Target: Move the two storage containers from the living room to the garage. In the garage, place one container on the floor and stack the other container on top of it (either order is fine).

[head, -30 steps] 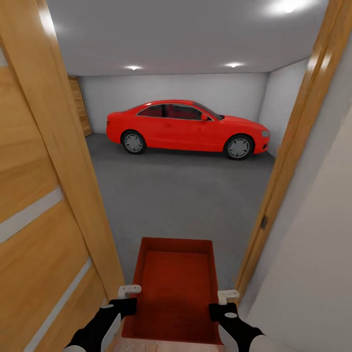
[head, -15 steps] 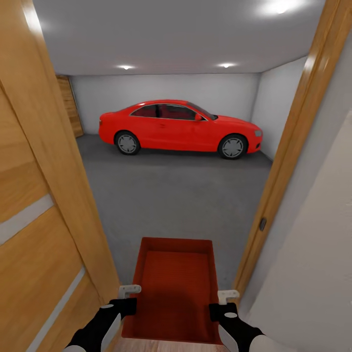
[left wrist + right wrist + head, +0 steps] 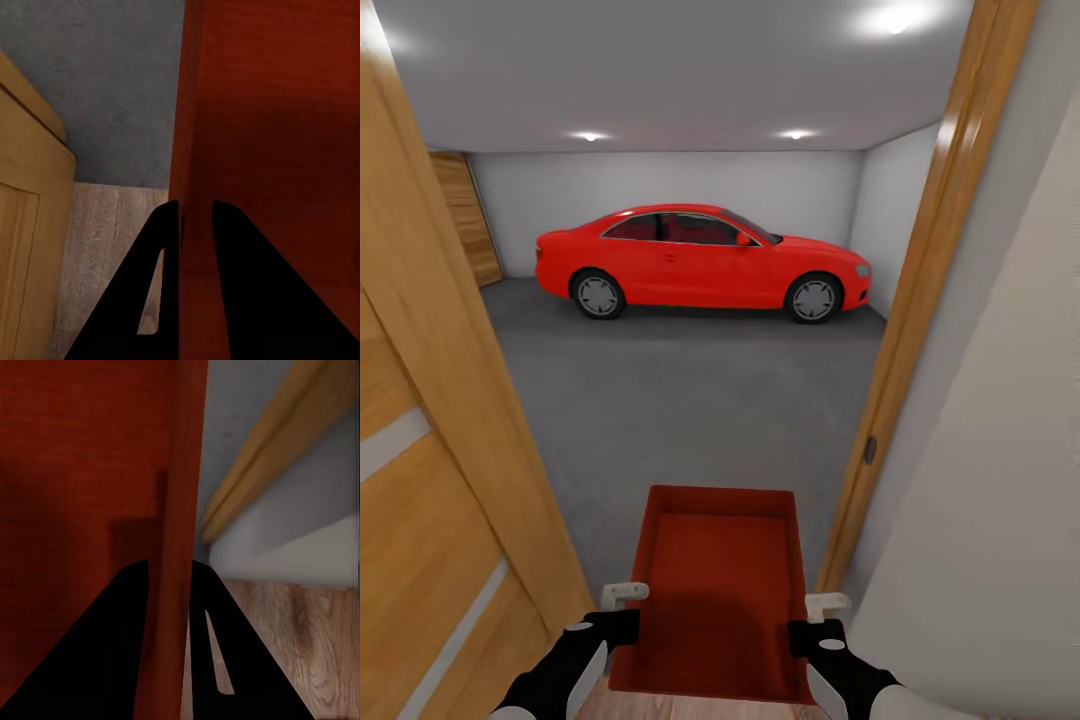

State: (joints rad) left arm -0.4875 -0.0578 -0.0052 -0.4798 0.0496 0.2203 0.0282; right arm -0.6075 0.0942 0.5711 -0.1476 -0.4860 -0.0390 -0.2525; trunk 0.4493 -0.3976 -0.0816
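I am carrying one orange-red container (image 3: 720, 590) in front of me, held up between both arms at the threshold of the garage doorway. My left gripper (image 3: 196, 217) has its jaws closed over the container's left wall, one finger inside and one outside, and my right gripper (image 3: 171, 574) pinches the right wall the same way. In the head view both grippers sit at the near corners of the bin, left (image 3: 622, 598) and right (image 3: 826, 606). Below the bin, the light wood planks (image 3: 112, 240) end and the grey concrete floor (image 3: 690, 400) begins, so I judge I am just at the edge of the garage and not properly inside it. The open wooden door (image 3: 430, 480) stands close on my left and the door frame (image 3: 905, 330) close on my right. A red car (image 3: 700, 262) is parked along the far wall. As for progress: this container is nearly delivered but not yet set down on the concrete. The bin looks empty, with no second container inside it. After putting this one down, the second container would need fetching and stacking on top.
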